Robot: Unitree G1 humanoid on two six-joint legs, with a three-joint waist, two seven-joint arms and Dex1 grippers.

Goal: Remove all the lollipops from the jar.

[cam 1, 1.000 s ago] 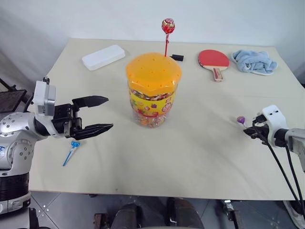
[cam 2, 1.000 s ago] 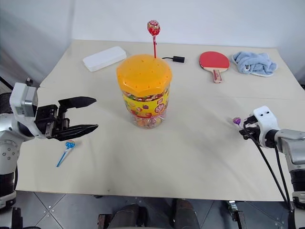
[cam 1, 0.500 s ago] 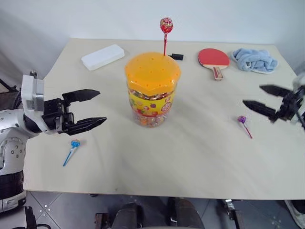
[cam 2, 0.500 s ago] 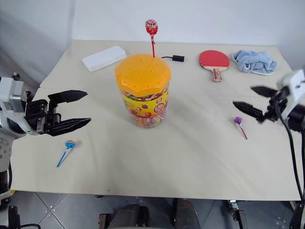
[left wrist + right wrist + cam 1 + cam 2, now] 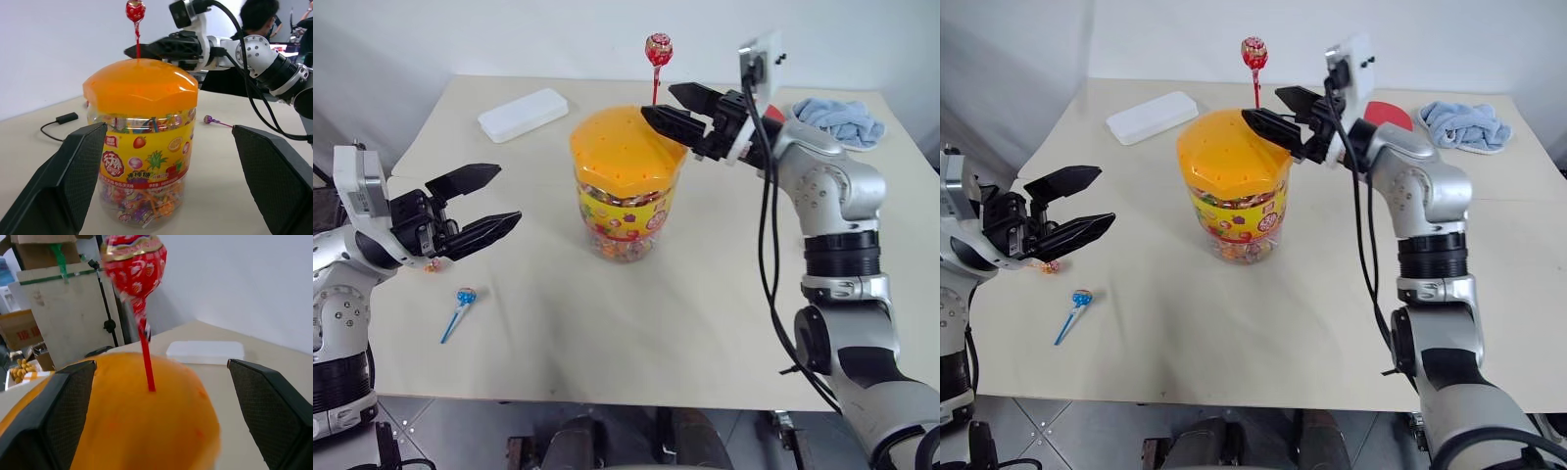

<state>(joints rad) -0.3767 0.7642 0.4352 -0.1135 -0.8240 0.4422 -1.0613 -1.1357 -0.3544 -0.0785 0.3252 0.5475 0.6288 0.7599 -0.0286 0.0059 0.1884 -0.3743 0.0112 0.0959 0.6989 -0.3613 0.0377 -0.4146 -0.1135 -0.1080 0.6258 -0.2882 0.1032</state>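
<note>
Nearest the front tabletop (image 5: 705,333) edge, blue lollipop (image 5: 465,297) lies flat on the left side, stick toward the edge. Just above it the left gripper (image 5: 475,208) hovers off the surface, fingers spread wide, empty, aimed at the jar (image 5: 625,186); a small orange lollipop (image 5: 1046,265) head peeks out under that hand. Jar stands upright mid-tabletop, orange domed lid on, loose candies visible through the clear wall. Red lollipop (image 5: 657,49) is planted upright in the lid's far side, stick in a hole. Right gripper (image 5: 675,108) sits at the lid's far right rim, fingers wide apart, one on each side of the red stick, not touching it. Purple lollipop (image 5: 210,119) lies on the tabletop beyond the jar as seen from the left wrist. Far edge: white box (image 5: 524,114) at left, blue cloth (image 5: 842,116) at right, red paddle (image 5: 1393,114) partly hidden behind the right arm.
</note>
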